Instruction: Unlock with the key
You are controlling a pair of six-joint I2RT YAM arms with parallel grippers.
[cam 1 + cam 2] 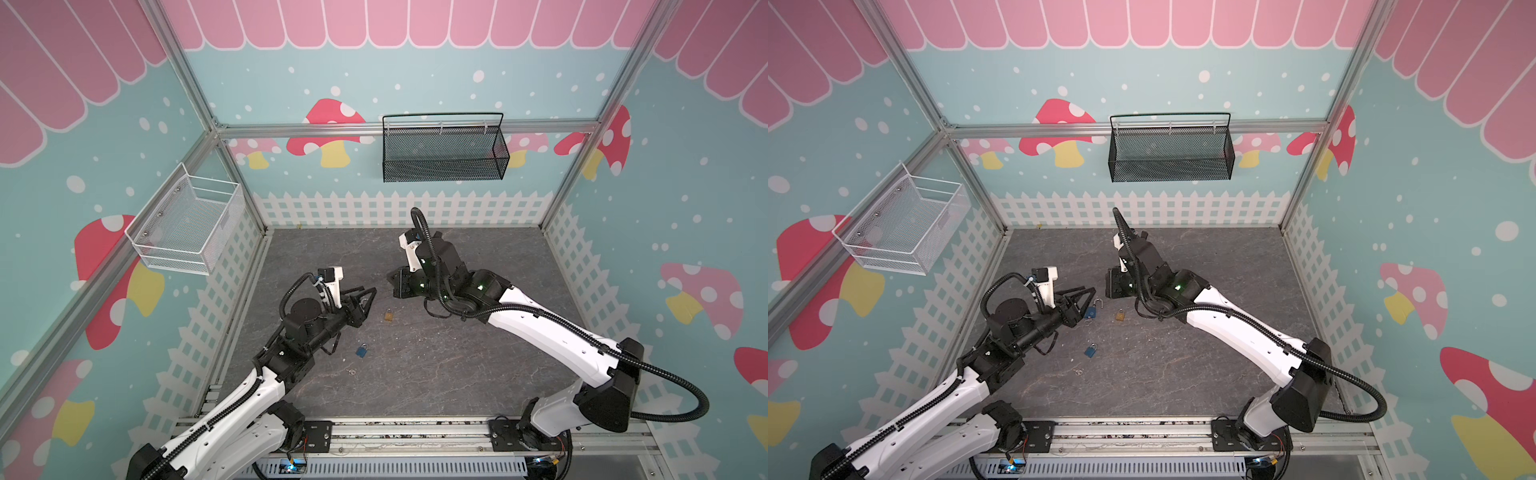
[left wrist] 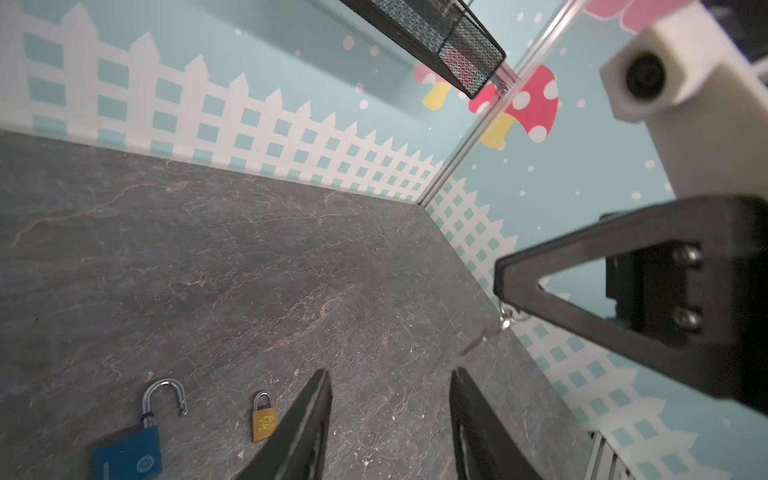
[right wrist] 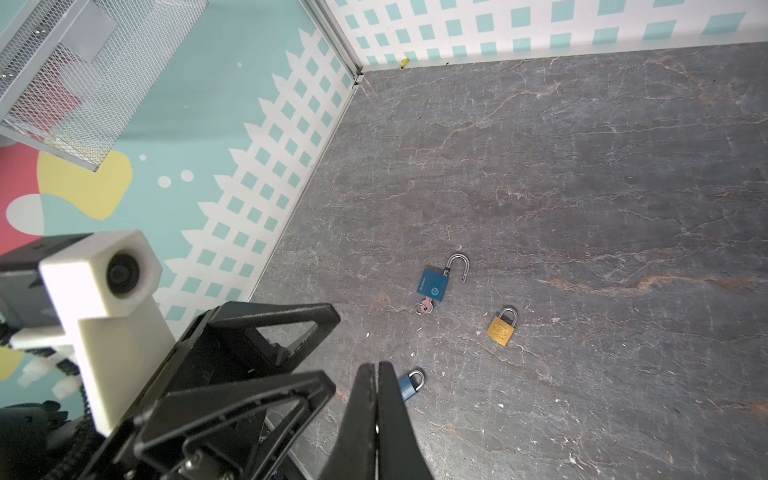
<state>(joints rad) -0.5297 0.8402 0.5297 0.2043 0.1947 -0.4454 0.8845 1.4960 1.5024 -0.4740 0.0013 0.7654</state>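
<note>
Big blue padlock [image 3: 433, 284]: lies flat on the grey table [image 1: 457, 374], left of the middle. Its hoop is swung open, with one end free of the body.
Key in lock [image 3: 424, 308]: sticks out of the bottom of the big blue padlock, with a small ring on its end.
Left claw [image 2: 390, 374]: the jaws stand apart with nothing between them. It is off the table and points toward the middle. In a top view the left claw [image 1: 1090, 289] shows just above the big blue padlock [image 1: 1090, 311]. In the left wrist view the padlock lies off to one side of the fingers, not between them.
Right claw [image 3: 376, 368]: the jaws are pressed together. It points toward the left claw, with a gap between the two.
Hanging key [image 2: 506, 319]: in the left wrist view a ring and key dangle from the very tip of the right claw [image 2: 500, 286] and look pinched there. The right wrist view does not show it.
Gold padlock [image 1: 389, 315]: lies flat with its hoop closed, near the big blue padlock on its right and apart from it. Neither claw touches it.
Small blue padlock [image 1: 362, 351]: lies flat with its hoop closed, nearer the front edge than the other two.
Small ring [image 1: 352, 372]: lies alone on the table just in front of the small blue padlock, too small to make out further.
White basket [image 1: 187, 224]: hangs on the left wall.
Black basket [image 1: 442, 149]: hangs on the back wall.
</note>
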